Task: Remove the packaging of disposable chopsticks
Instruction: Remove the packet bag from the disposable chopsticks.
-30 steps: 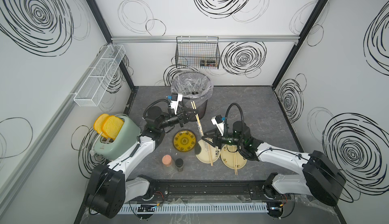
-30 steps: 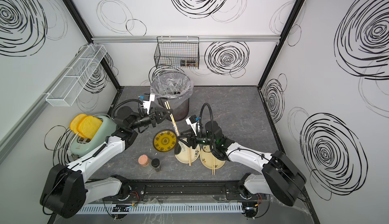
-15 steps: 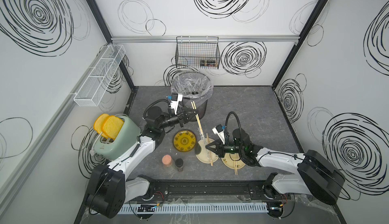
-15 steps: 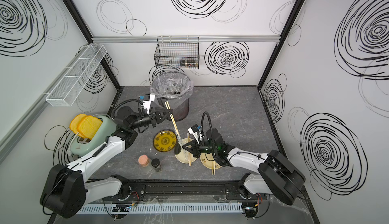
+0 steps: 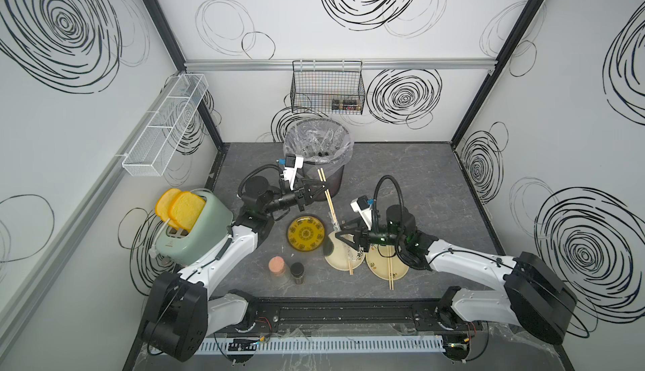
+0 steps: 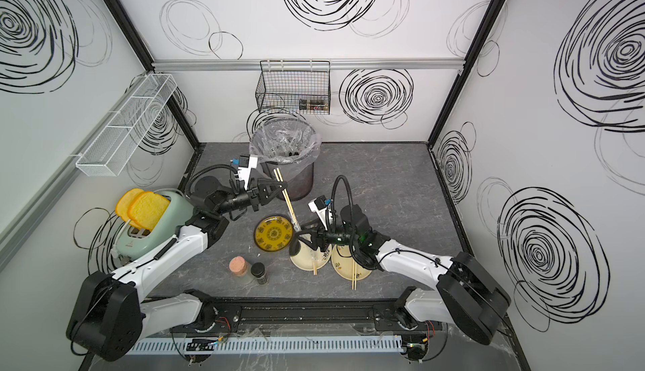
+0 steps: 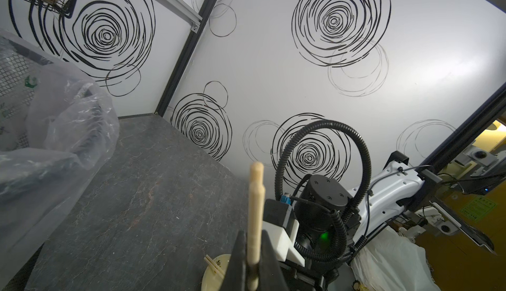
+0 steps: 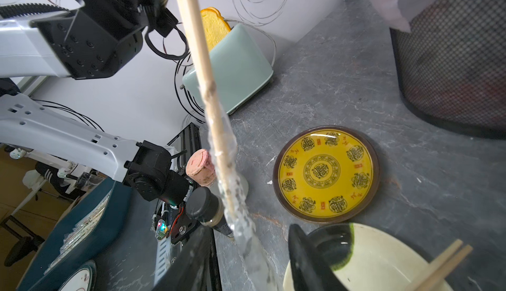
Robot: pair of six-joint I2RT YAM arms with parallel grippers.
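Observation:
My left gripper (image 5: 325,193) (image 7: 253,259) is shut on a pair of disposable chopsticks (image 5: 328,198) (image 6: 287,196) (image 7: 256,207), held slanted above the table in front of the bin. The packaging (image 8: 232,185), a clear sleeve, still wraps their lower end (image 5: 335,225). My right gripper (image 5: 338,234) (image 6: 301,235) (image 8: 246,265) stands open around that sleeve end, its fingers (image 8: 304,259) apart from the plastic. Below it, another bare pair of chopsticks (image 5: 349,263) lies on a cream plate (image 5: 335,261). A further pair (image 5: 390,271) lies on the cream plate (image 5: 380,270) beside it.
A yellow patterned plate (image 5: 307,236) lies left of the cream plates. The lined mesh bin (image 5: 317,142) stands behind the left gripper. A cork-topped jar (image 5: 276,266) and a black-capped jar (image 5: 297,270) stand near the front edge, a green toaster (image 5: 195,226) at the left wall.
My right gripper dipped toward the cream plate with narrower jaws, then came back up to the sleeve's end and opened wider. The left arm and its chopsticks have not moved.

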